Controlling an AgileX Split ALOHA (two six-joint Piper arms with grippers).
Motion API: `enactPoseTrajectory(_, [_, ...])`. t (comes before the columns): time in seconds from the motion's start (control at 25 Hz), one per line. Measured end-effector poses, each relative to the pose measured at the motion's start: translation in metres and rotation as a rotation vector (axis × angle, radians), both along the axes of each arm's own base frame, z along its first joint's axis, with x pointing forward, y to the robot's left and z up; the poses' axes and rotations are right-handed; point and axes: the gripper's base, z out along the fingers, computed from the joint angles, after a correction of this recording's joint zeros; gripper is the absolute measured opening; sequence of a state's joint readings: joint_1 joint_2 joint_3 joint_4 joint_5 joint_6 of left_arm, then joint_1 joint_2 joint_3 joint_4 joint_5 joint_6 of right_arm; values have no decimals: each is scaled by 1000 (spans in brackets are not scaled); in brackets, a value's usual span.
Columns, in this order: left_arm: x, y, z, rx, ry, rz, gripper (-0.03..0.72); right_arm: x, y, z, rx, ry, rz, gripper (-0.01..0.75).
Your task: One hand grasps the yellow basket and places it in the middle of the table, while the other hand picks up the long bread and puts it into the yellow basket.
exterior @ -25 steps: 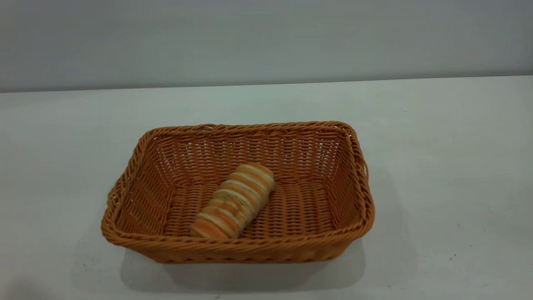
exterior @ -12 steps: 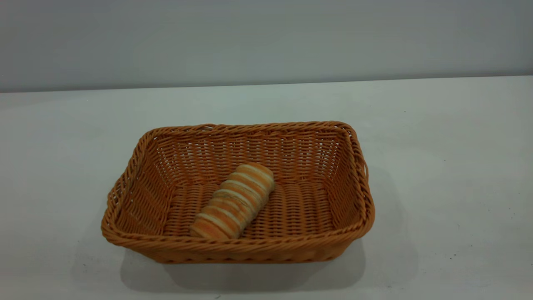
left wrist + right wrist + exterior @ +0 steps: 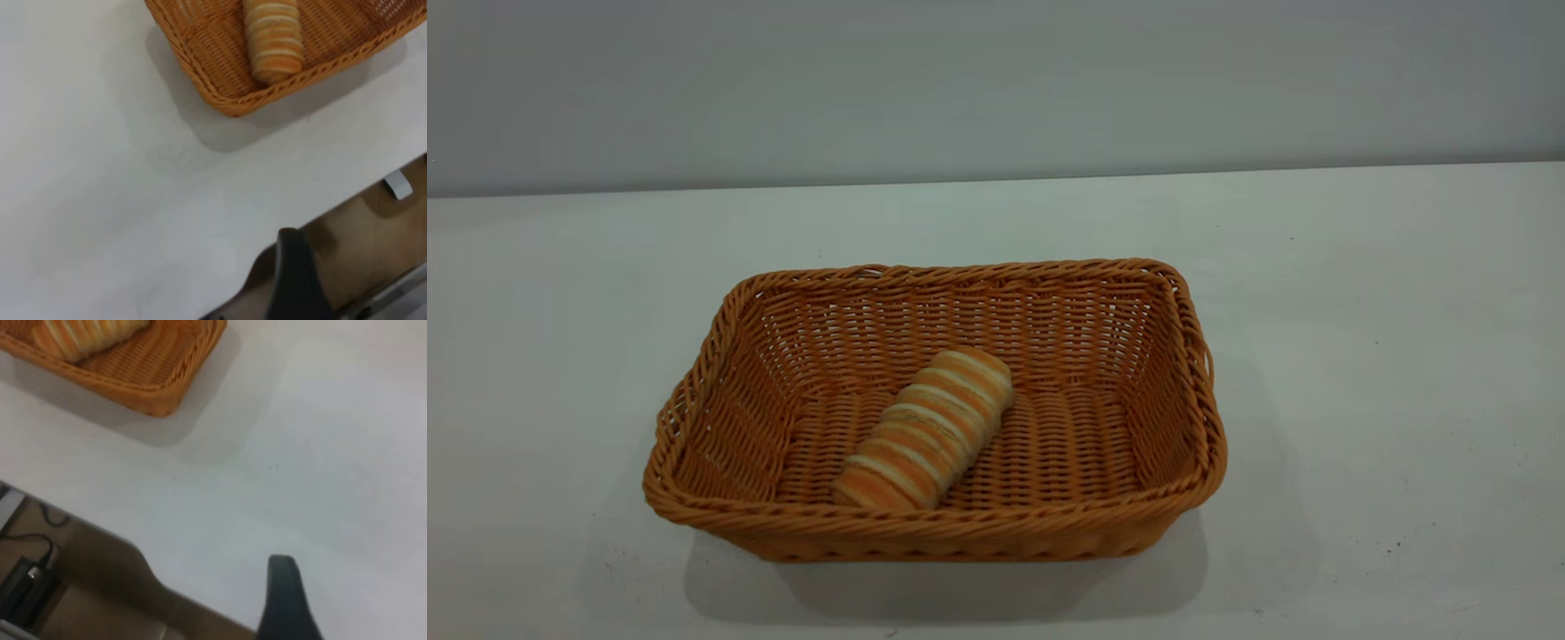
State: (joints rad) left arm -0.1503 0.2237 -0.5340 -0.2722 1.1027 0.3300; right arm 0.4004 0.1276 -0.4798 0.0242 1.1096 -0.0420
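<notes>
Resting on the table (image 3: 1360,311), the yellow basket (image 3: 934,524) sits a little left of centre in the exterior frame, lower middle, its long sides running across the picture and its shadow falling toward the bottom edge. The long bread (image 3: 925,429) lies inside it on the woven floor, slanted from lower left to upper right, its lower end touching or nearly touching the near wall; it is well apart from the right-hand wall. Neither of my arms shows in the exterior frame.

Left wrist view: the basket's corner (image 3: 227,103) fills the top centre of the frame, the bread (image 3: 272,40) lying inside against the rim. One dark finger of my left pincer (image 3: 293,280) rises at the bottom, right of centre, over the table's edge and well apart from the basket. Only that one finger shows, so I cannot tell whether the left pincer is open or closed.

Right wrist view: the basket's corner (image 3: 160,400) is at the upper left, with one end of the bread (image 3: 87,337) at the very top. One dark finger of my right pincer (image 3: 285,600) stands at the bottom, right of centre, near the table's edge, well apart from the basket. Open or closed: cannot tell. A black cable (image 3: 30,570) lies below the table's edge at lower left
</notes>
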Motion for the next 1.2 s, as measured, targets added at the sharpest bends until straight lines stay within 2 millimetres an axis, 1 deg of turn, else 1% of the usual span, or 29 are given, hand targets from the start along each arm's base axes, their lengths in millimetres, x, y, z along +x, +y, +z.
enactPoseTrajectory(0.2, [-2,0,-7,-5,65,12,544,-5,-2,0,13,-30,0,465])
enactPoseTrajectory(0.36, [-1,3,-14,33,85,26,544,-5,-2,0,13,-30,0,430])
enactPoseTrajectory(0.56, [0,7,-15,78,78,50,544,-5,-2,0,13,-31,0,389])
enactPoseTrajectory(1.2, [0,8,-16,81,79,56,544,-5,-2,0,13,-31,0,287])
